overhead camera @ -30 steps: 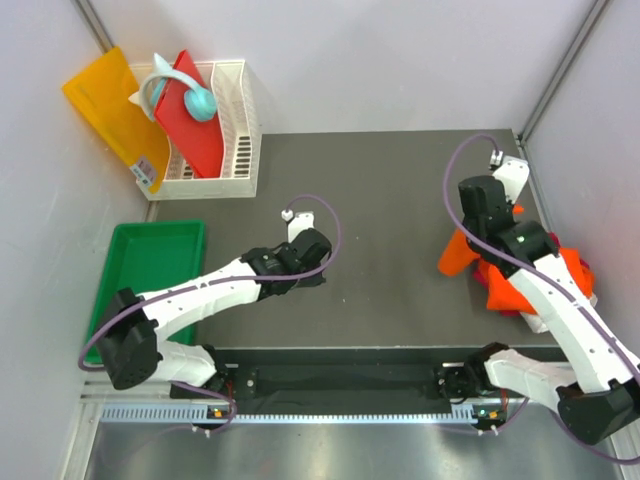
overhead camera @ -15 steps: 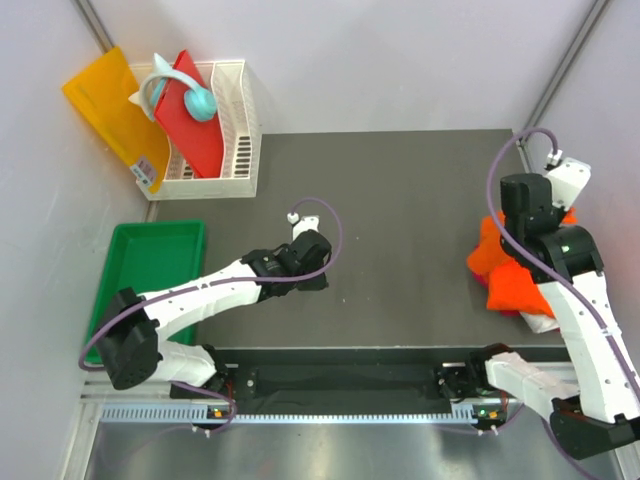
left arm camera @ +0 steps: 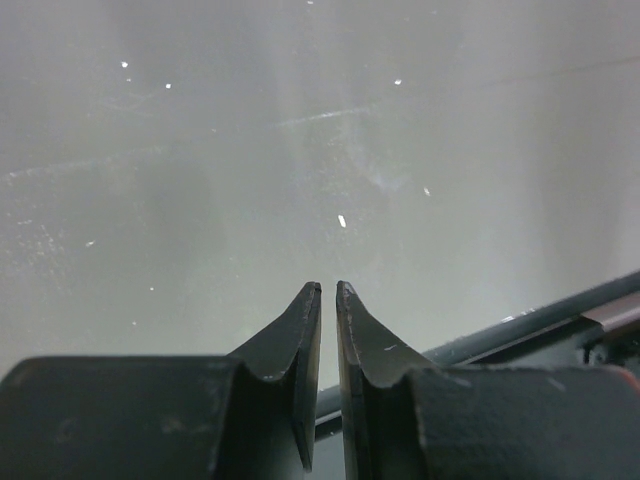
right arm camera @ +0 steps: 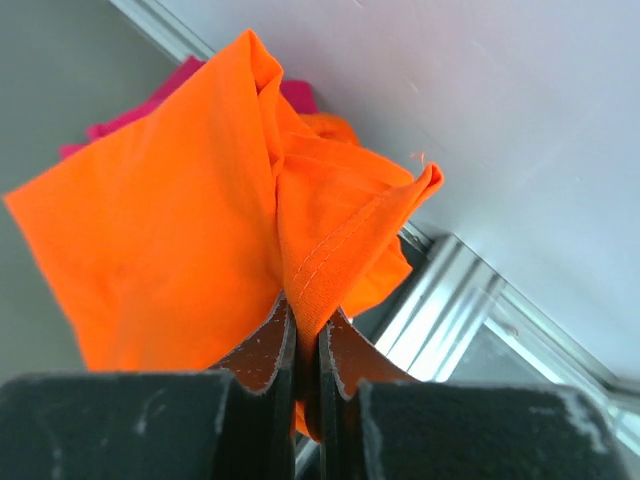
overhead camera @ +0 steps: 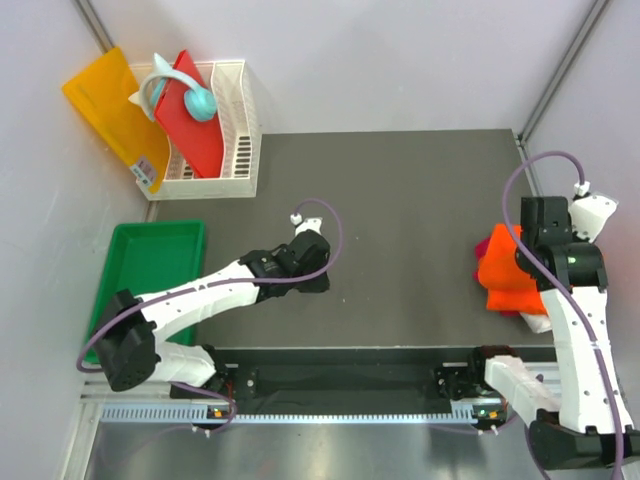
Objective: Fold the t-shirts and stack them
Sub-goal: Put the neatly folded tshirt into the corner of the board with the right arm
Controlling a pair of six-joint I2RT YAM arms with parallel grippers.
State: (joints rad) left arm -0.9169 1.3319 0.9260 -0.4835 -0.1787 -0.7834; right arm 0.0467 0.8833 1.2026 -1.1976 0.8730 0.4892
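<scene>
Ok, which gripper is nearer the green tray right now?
Left. The left gripper is over the middle of the table, right of the green tray; the right gripper is at the far right edge, pinching an orange t-shirt.

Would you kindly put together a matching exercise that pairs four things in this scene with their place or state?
1 left hand
2 right hand
3 green tray
4 red board

A stands in the white basket
B shut on an orange t-shirt
C lies left of the table
D holds nothing

Pairs: 1-D, 2-B, 3-C, 4-A
</scene>
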